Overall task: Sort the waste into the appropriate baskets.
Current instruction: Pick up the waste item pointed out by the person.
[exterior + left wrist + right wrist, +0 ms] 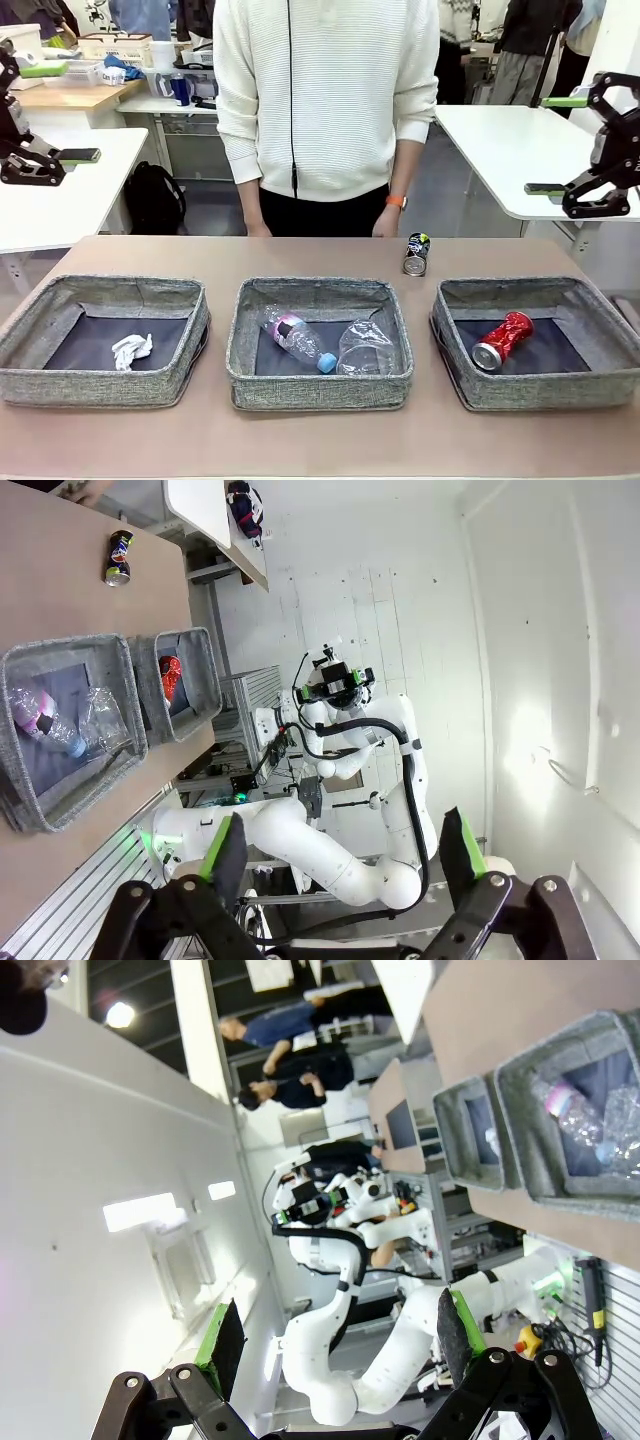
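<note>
Left basket point(60, 295) holding white paper wad point(131, 350), middle basket point(318, 293) holding blue-capped bottle point(296, 338) beside clear plastic cup point(367, 348), right basket point(590, 300) holding dented red can point(502, 340), dark can point(416, 254) lying on desk point(320, 440) behind baskets, left gripper point(62, 112) and right gripper point(556, 145) raised, jaws apart, empty

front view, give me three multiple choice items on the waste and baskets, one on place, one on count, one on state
1. Where is the dark can?
A. in the left basket
B. on the table behind the right basket
C. in the middle basket

2. How many items lie in the middle basket?
A. none
B. one
C. two

3. How is the red can lying?
A. on its side in the right basket
B. upright on the table
C. held by a gripper

Answers: 1 B, it lies on bare tabletop beyond the right basket. 2 C, a bottle and a clear cup. 3 A, it rests lengthwise on the basket's dark bottom.
</note>
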